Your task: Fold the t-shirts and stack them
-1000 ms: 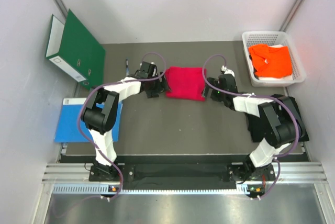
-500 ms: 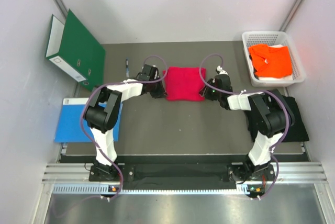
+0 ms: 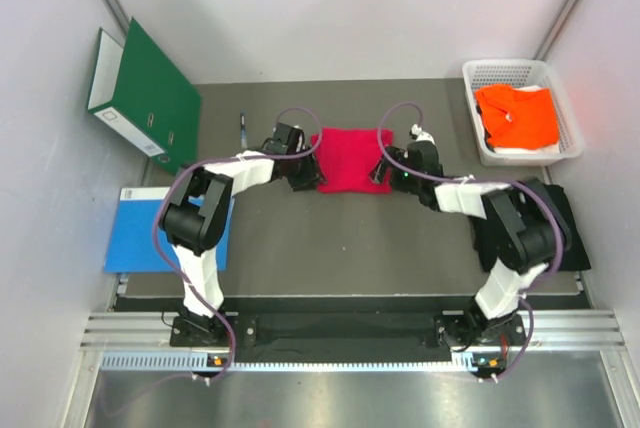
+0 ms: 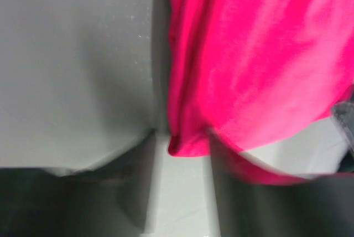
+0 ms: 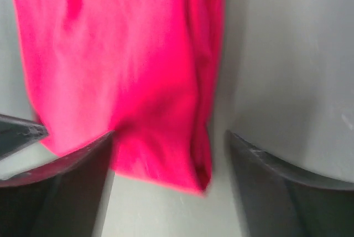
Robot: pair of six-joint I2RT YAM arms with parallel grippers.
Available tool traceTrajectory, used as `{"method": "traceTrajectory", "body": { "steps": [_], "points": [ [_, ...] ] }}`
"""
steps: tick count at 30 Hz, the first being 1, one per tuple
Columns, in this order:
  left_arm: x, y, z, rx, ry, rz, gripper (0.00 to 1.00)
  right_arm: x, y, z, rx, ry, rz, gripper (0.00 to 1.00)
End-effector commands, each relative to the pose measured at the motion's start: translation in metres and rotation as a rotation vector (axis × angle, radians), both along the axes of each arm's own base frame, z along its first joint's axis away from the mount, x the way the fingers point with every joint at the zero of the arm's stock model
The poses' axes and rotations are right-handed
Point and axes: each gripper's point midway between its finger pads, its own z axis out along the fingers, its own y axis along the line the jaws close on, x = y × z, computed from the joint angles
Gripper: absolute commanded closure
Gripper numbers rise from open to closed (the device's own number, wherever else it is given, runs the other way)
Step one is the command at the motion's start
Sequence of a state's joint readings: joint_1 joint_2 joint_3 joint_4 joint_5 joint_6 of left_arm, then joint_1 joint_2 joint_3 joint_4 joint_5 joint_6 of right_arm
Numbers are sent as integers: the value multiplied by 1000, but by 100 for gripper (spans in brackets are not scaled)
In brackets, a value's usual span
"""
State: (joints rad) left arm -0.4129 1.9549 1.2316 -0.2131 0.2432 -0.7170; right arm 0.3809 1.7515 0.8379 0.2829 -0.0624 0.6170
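The crimson red t-shirt [image 3: 352, 159] lies folded into a square at the back middle of the table. My left gripper [image 3: 305, 172] is open at its near left corner; in the left wrist view [image 4: 182, 137] the red corner [image 4: 188, 144] sits between the fingertips. My right gripper [image 3: 384, 170] is open at the near right corner; in the right wrist view [image 5: 170, 137] the red cloth [image 5: 160, 154] lies between the wide-apart fingers. The orange t-shirt [image 3: 517, 114] lies in a basket. The black t-shirt [image 3: 563, 233] lies flat at the right, partly under my right arm.
A white basket [image 3: 569, 118] stands at the back right. A green binder [image 3: 147, 98] leans against the left wall. A flat blue sheet [image 3: 135, 235] lies at the left edge. A pen [image 3: 242, 129] lies behind my left gripper.
Both grippers have moved inward to the red t-shirt's near corners. The right gripper has reached over the shirt's right edge. The shirt has barely shifted.
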Motion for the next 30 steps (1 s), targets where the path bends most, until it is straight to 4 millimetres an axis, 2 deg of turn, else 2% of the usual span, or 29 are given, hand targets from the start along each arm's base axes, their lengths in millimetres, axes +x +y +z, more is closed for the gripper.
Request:
{"method": "traceTrajectory", "body": {
  "steps": [1,2,3,4,5,7,8,9,10,12,14,15,16,17,18,19,20,21,22,24,26,29,30],
  "points": [
    [-37,22,-4,144,46,-17,30,-40,-41,7,-237,-3,-67,0],
    [-41,27,10,165,19,-8,24,-49,-49,30,-264,-42,-84,0],
    [-46,33,12,222,-1,-3,19,-50,-63,41,-329,-82,-129,0],
    [-49,36,18,246,-22,3,13,-61,-69,60,-352,-116,-142,0],
    [-52,40,35,258,-65,17,10,-74,-82,58,-418,-83,-156,0],
    [-64,39,43,258,-96,0,7,-84,-110,80,-522,-114,-239,0],
    [-65,37,58,228,-139,1,7,-96,-123,76,-592,-72,-246,0],
    [-73,36,56,217,-133,-11,6,-101,-142,81,-668,-64,-311,0],
    [-76,36,59,207,-140,-13,6,-103,-149,86,-707,-53,-338,0],
    [-79,38,64,197,-155,-9,5,-113,-170,86,-791,-2,-431,0],
    [-80,38,64,193,-157,-13,5,-110,-170,73,-843,48,-416,0],
    [-81,38,63,195,-152,-18,5,-111,-175,74,-869,77,-469,1],
    [-81,38,64,194,-150,-21,5,-114,-182,56,-964,159,-477,3],
    [-81,37,63,195,-147,-23,5,-115,-186,52,-1018,193,-506,3],
    [-79,37,66,195,-155,-26,5,-118,-195,60,-1090,233,-570,5],
    [-79,36,67,194,-158,-28,5,-120,-199,41,-1202,312,-560,8],
    [-82,32,69,173,-154,-47,5,-120,-202,39,-1265,342,-574,9],
    [-81,31,72,167,-162,-50,5,-108,-201,46,-1264,298,-685,11],
    [-80,30,74,165,-166,-52,5,-125,-212,40,-1451,409,-635,11],
    [-80,29,76,160,-172,-57,5,-115,-209,33,-1497,402,-644,12],
    [-79,28,79,155,-179,-60,5,-116,-211,20,-1520,443,-629,13],
    [-79,27,76,154,-176,-70,5,-119,-216,26,-1483,435,-669,15],
    [-80,27,76,151,-173,-72,5,-121,-223,28,-1475,448,-688,17]
  ]
}}
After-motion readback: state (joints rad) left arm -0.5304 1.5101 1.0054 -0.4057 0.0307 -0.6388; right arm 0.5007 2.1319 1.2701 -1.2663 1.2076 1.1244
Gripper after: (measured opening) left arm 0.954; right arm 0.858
